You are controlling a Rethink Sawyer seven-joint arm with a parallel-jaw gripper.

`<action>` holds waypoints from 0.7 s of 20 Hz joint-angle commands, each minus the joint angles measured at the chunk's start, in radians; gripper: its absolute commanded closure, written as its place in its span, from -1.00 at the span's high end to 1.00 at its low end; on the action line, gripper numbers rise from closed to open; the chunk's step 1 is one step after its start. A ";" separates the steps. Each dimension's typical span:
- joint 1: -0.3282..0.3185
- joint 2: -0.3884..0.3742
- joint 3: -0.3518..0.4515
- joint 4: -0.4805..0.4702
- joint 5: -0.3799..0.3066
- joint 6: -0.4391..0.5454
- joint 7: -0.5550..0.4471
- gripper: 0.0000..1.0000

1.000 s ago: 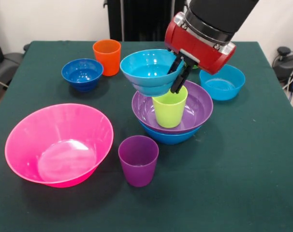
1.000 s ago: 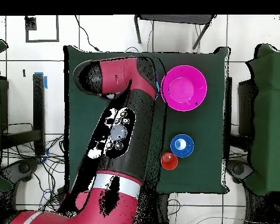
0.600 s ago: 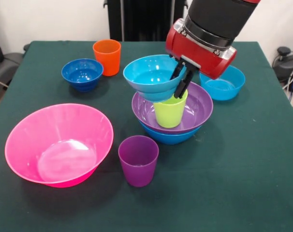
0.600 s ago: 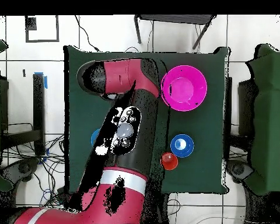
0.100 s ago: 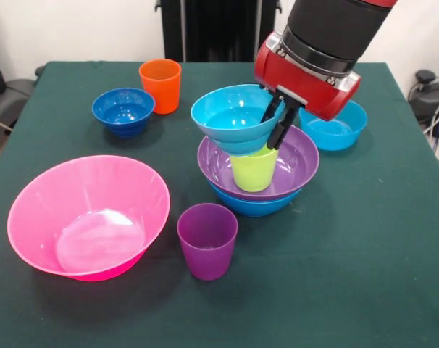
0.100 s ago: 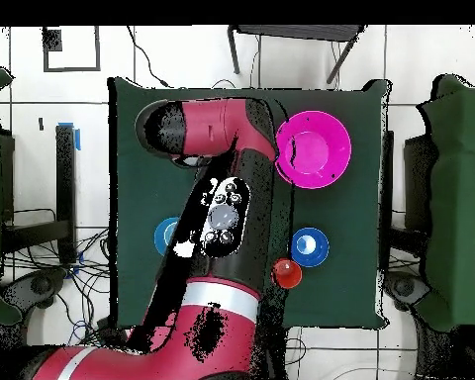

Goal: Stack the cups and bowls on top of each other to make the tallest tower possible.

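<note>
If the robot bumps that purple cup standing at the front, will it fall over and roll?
Probably fairly easily. The purple cup stands upright on its narrower bottom and widens toward the rim, so a push up high would likely tip it. It looks like thin, glossy plastic, so it is probably light and slippery. Once on its side, its tapered shape would likely roll in a curve.

Bright, even overhead light; soft shadows and white glare inside the pink bowl (image 5: 89,217).

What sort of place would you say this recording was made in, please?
Probably a robotics lab: a green-clothed table holding plastic bowls, loose cables on a tiled floor, and the robot arm.
</note>
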 commanded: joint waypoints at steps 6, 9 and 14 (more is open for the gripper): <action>0.028 0.013 0.097 0.154 -0.006 0.022 0.012 -1.00; 0.036 0.010 0.089 0.173 -0.010 0.009 0.023 -1.00; 0.047 0.001 0.083 0.216 0.004 0.011 0.056 -1.00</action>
